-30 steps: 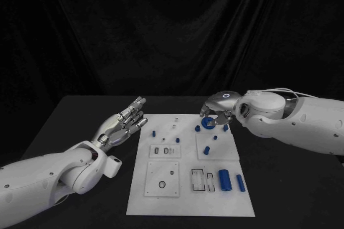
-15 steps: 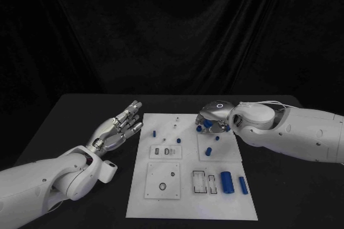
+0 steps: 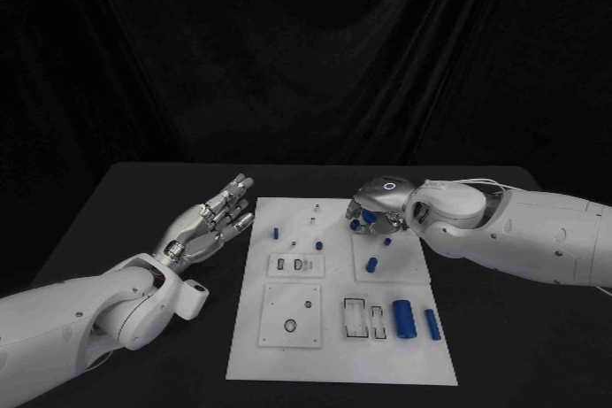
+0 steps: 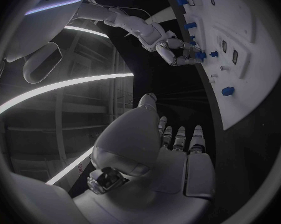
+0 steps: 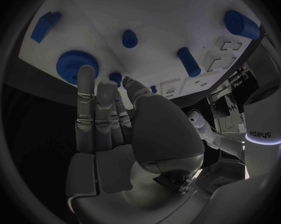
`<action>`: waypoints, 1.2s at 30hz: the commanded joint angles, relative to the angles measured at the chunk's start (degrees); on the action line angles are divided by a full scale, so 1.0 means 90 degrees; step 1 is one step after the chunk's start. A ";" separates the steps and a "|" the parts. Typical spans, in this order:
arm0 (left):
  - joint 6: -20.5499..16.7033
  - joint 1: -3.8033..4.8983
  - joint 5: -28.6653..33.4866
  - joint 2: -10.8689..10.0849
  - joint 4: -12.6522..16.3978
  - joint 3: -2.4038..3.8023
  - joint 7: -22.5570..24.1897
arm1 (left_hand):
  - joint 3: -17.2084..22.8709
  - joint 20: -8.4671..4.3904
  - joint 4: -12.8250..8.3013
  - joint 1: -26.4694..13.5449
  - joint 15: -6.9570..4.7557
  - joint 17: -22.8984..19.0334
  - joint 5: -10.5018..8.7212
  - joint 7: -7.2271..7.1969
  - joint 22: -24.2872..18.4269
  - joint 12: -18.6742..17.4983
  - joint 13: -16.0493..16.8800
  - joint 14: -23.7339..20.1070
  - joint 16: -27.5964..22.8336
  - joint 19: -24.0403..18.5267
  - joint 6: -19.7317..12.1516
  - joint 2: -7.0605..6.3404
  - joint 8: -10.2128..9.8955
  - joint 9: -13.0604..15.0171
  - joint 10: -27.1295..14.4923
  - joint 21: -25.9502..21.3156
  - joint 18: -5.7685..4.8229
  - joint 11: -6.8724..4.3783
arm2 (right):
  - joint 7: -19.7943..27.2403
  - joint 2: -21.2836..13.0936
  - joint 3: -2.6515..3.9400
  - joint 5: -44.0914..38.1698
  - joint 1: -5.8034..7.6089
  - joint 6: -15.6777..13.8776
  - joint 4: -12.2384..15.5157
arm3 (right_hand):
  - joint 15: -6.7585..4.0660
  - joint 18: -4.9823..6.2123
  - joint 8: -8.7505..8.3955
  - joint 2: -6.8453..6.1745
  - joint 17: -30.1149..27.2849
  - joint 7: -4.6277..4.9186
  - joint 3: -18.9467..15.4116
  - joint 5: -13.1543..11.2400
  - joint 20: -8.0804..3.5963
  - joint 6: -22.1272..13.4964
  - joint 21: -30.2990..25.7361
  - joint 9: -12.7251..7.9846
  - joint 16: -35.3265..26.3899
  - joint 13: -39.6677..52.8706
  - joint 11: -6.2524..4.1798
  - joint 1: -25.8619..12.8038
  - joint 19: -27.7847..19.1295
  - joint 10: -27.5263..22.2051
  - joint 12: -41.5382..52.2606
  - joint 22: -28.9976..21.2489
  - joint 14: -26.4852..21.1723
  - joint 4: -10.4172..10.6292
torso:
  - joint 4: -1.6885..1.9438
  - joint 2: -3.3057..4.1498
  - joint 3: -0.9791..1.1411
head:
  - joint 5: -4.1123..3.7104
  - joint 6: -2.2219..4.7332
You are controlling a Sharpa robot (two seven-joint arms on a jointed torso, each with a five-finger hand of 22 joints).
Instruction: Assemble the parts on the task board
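**Handling.** Gear: judged small, light, stiff moulded plastic, unlikely to deform or break. Toothed rim likely to give good purchase; flat faces probably slicker. Take hold across the rim, thumb opposite one finger, leaving the centre free for seating. Keep level during any press to avoid jamming.

**Location.** Lying flat on the far right part of the board, under the right hand.

**Hands.**
- Right: fingers bent, curling towards the thumb, reaching over the gear, nothing gripped. One tip at the gear's rim; touching or just clear cannot be told.
- Left hand: flat, fingers spread slightly, holding nothing, poised just beside the board's left edge.

**View comparison.**
- Head view: gives the whole board layout, with a cylinder and other parts nearer the robot. Hides most of the gear behind the right hand.
- Right wrist view: exposes the gear's teeth and the fingertip at its rim, plus a peg and a block nearby. Gives no overall layout.
- Left wrist view: shows the right hand from the side, bent down over the board.
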 commanded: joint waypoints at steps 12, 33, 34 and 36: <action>0.0152 0.0017 -0.0019 0.0050 -0.0059 0.0005 0.1050 | 0.0107 0.0163 -0.0023 0.0154 0.0171 -0.0011 0.0107 0.0134 -0.0011 -0.0022 -0.0008 -0.0001 -0.0023 0.0001 0.0134 -0.0011 0.0041 0.0019 0.0000 -0.0021 0.0048 0.0144 | 0.0207 0.0130 0.0003 -0.0076 -0.0150 -0.0284 -0.0283 | -0.0040 -0.0044 0.0202 0.0048 0.0123 -0.0097 0.0484 -0.0300 -0.0003 0.0752 0.0371 0.0125 0.0113 0.0012 -0.0063 0.0069 -0.0125 0.0556 0.0108 0.0525 -0.0049 0.0062 | -0.0004 -0.0050 -0.0019 | -0.0005 -0.0078; 0.0213 0.0015 -0.0019 0.0086 -0.0126 0.0005 0.0990 | 0.0219 0.0236 -0.0086 0.0309 0.0258 -0.0011 0.0251 0.0196 -0.0011 -0.0022 -0.0008 -0.0001 -0.0023 0.0001 0.0203 -0.0018 0.0047 0.0025 0.0000 -0.0021 0.0048 0.0208 | 0.0567 0.0171 0.0009 0.0598 -0.0168 -0.0986 -0.0357 | 0.0047 -0.0119 0.0366 0.0106 0.0010 -0.0065 0.0938 -0.0755 0.0047 0.1392 0.0821 0.0381 -0.0019 -0.0028 -0.0134 0.0485 -0.0128 0.1490 0.0073 0.1206 -0.0017 -0.0211 | 0.0009 -0.0107 -0.0013 | 0.0184 -0.0110; 0.0215 0.0015 -0.0019 0.0086 -0.0129 0.0005 0.0987 | 0.0219 0.0236 -0.0086 0.0309 0.0258 -0.0011 0.0251 0.0196 -0.0011 -0.0022 -0.0008 -0.0001 -0.0023 0.0001 0.0203 -0.0018 0.0047 0.0025 0.0000 -0.0021 0.0048 0.0208 | 0.0574 0.0180 0.0011 0.0654 -0.0137 -0.1028 -0.0333 | 0.0047 -0.0121 0.0367 0.0105 0.0015 -0.0063 0.0938 -0.0765 0.0048 0.1398 0.0837 0.0385 -0.0015 -0.0029 -0.0134 0.0487 -0.0122 0.1500 0.0071 0.1228 -0.0013 -0.0213 | 0.0009 -0.0109 -0.0013 | 0.0198 -0.0114; 0.0218 0.0015 -0.0019 0.0083 -0.0133 0.0005 0.0977 | 0.0226 0.0242 -0.0089 0.0317 0.0266 -0.0011 0.0259 0.0202 -0.0011 -0.0022 -0.0008 -0.0001 -0.0023 0.0001 0.0220 -0.0020 0.0050 0.0027 0.0000 -0.0021 0.0049 0.0214 | 0.0593 0.0230 0.0017 0.0808 -0.0059 -0.1128 -0.0312 | 0.0040 -0.0140 0.0381 0.0090 0.0068 -0.0064 0.0929 -0.0829 0.0051 0.1451 0.0964 0.0408 0.0034 -0.0027 -0.0143 0.0497 -0.0066 0.1579 0.0068 0.1391 0.0021 -0.0225 | 0.0009 -0.0113 -0.0013 | 0.0213 -0.0132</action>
